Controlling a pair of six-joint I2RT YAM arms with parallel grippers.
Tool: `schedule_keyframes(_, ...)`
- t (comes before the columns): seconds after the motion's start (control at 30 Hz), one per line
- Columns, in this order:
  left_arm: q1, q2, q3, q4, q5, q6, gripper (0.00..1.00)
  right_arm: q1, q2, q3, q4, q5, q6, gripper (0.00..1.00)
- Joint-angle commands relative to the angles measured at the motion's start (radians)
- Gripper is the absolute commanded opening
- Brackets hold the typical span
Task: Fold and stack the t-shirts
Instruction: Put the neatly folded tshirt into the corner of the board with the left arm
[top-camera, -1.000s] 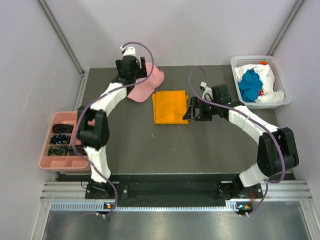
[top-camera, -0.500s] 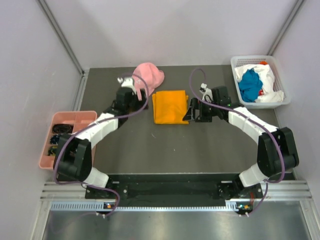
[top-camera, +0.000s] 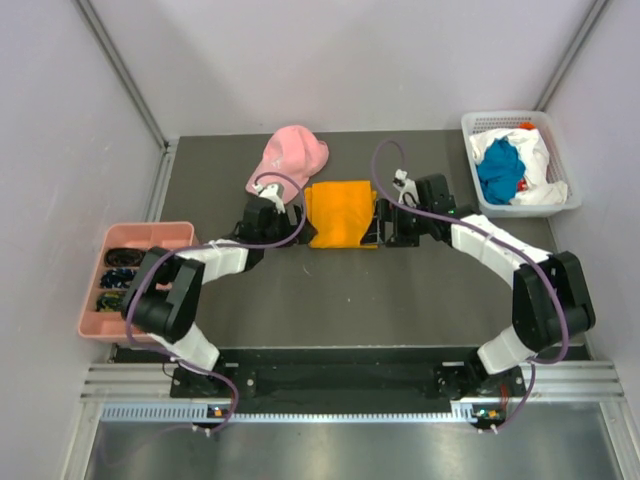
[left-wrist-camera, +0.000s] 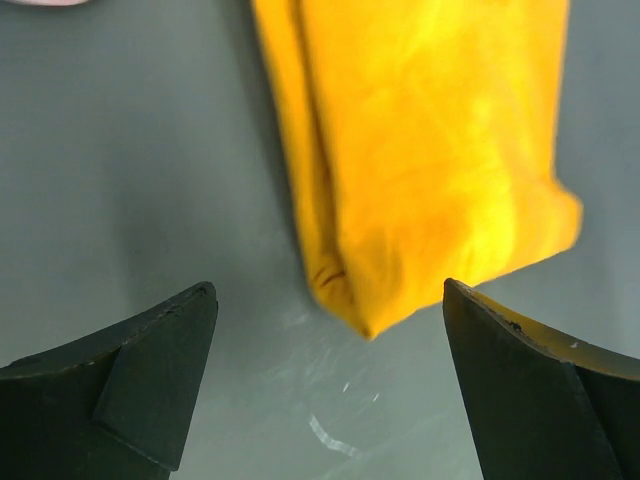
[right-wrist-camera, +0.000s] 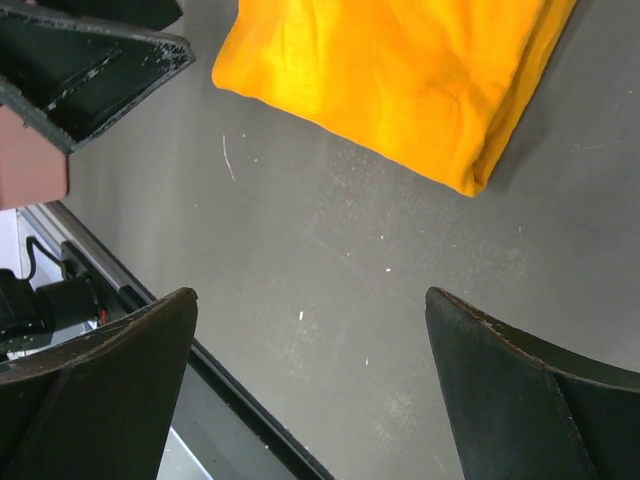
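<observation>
Two spread grippers, I note, flank the orange shirt (top-camera: 338, 212): left gripper (top-camera: 291, 214) at its left edge, right gripper (top-camera: 384, 222) at its right, the left one nearer.

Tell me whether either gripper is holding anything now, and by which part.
Nothing is held. Both the left gripper and the right gripper are open. A corner of the folded orange-yellow t-shirt shows between the left one's fingers, ungripped.
</observation>
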Motion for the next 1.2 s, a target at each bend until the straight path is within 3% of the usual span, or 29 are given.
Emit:
schedule_keyframes(0.0,0.090,0.133,-0.036,0.330,0.223,-0.146,0.99,0.010,0.017,0.005,0.033,0.013,0.000,0.96)
schedule_keyframes(0.13,0.168,0.239,-0.024,0.519,0.329,-0.231,0.99,0.010,0.024,0.016,0.022,0.016,-0.006,0.96)
schedule_keyframes(0.43,0.205,0.402,0.115,0.534,0.409,-0.268,0.99,0.010,0.051,0.042,0.014,0.027,-0.019,0.96)
schedule_keyframes(0.87,0.136,0.511,0.163,0.542,0.457,-0.289,0.99,0.010,0.168,0.191,0.011,0.143,0.050,0.97)
schedule_keyframes(1.17,0.106,0.563,0.204,0.496,0.452,-0.256,0.96,0.010,0.243,0.266,0.005,0.142,0.061,0.97)
